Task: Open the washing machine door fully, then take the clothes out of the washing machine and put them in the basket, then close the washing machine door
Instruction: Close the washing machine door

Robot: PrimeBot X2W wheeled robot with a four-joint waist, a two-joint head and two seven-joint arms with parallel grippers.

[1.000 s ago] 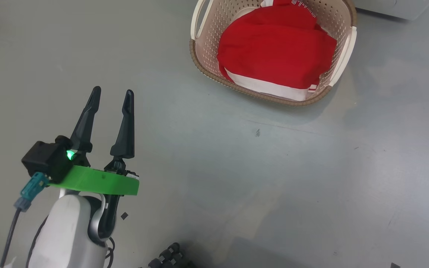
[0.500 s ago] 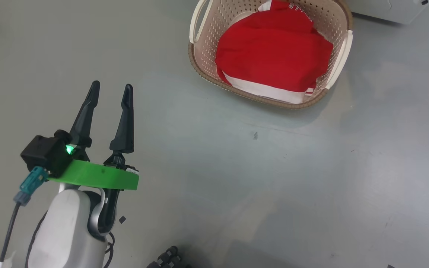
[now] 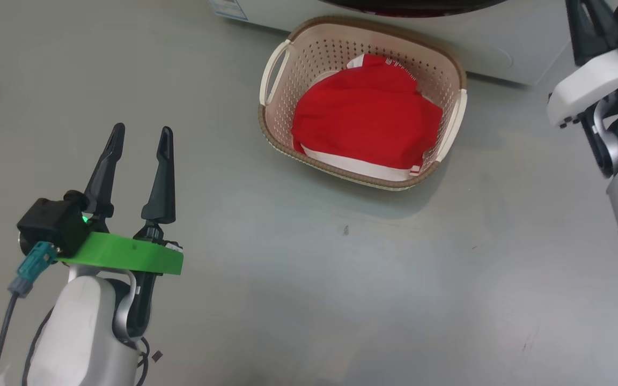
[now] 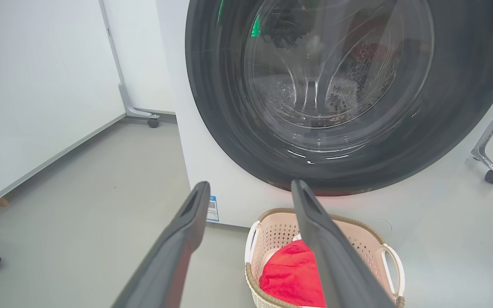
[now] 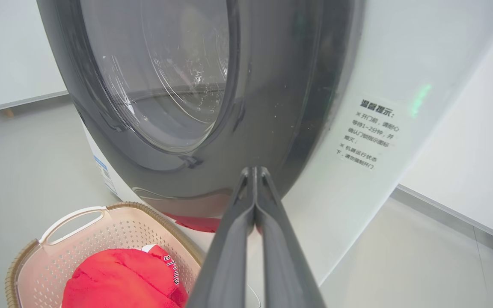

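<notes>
At the far edge of the floor [image 3: 341,279], just before the foot of the machine [image 3: 502,37], stands the basket [image 3: 314,59], set where a short swing from the drum reaches it. The clothes [image 3: 365,120] lie heaped in it, red with a white band along the near side, so the unloading looks done. The door [image 4: 315,85] lies against the machine's front, and bare drum shows through its glass. It looks shut or nearly so, though whether it has latched cannot be told. The right gripper [image 5: 255,171] has its fingers pressed together on nothing, with the tips in the air well short of the door and off to its right. Closed like that, they likely serve as a blunt pusher rather than a clamp. The left gripper [image 3: 142,128] hangs over bare floor, well apart from the basket, fingers spread wide and empty, probably parked out of the door's way.
</notes>
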